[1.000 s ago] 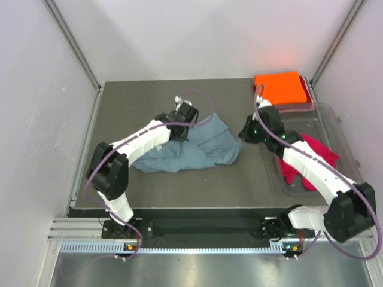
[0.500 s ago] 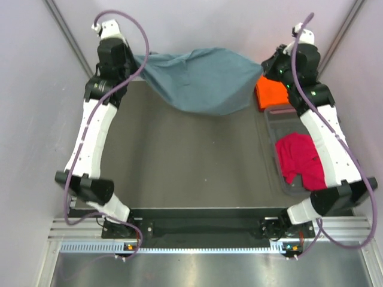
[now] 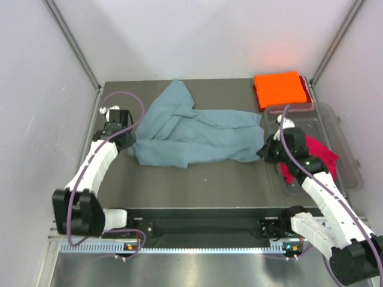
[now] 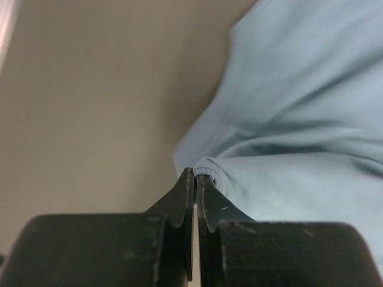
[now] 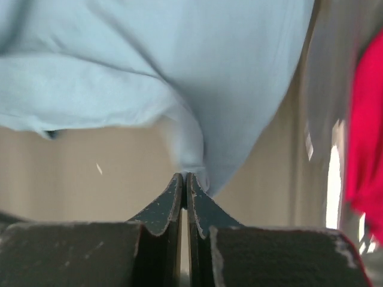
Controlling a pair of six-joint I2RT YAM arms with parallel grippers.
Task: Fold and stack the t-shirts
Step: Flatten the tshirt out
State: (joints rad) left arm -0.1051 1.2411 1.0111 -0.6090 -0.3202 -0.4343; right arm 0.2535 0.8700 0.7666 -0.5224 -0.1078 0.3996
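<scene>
The grey-blue t-shirt [image 3: 191, 134] lies spread and rumpled across the middle of the table, one part reaching toward the back. My left gripper [image 3: 130, 145] pinches its left edge; in the left wrist view the gripper [image 4: 195, 173] is shut on a rolled hem of the grey-blue t-shirt [image 4: 287, 119]. My right gripper [image 3: 264, 150] is shut on the shirt's right edge, the cloth [image 5: 179, 78] bunched at the gripper's tips [image 5: 185, 176]. The orange t-shirt [image 3: 279, 88] sits folded at the back right. The red t-shirt [image 3: 316, 154] lies crumpled in the tub.
A clear plastic tub [image 3: 344, 143] stands along the right side of the table, partly under my right arm. The folded orange shirt rests on something pinkish-red at the tub's far end. Metal frame posts and pale walls close in the sides and back.
Both arms came down from high at the back, where they held the grey-blue shirt hanging between them. The shirt now lies stretched on the table, both grips unchanged.
</scene>
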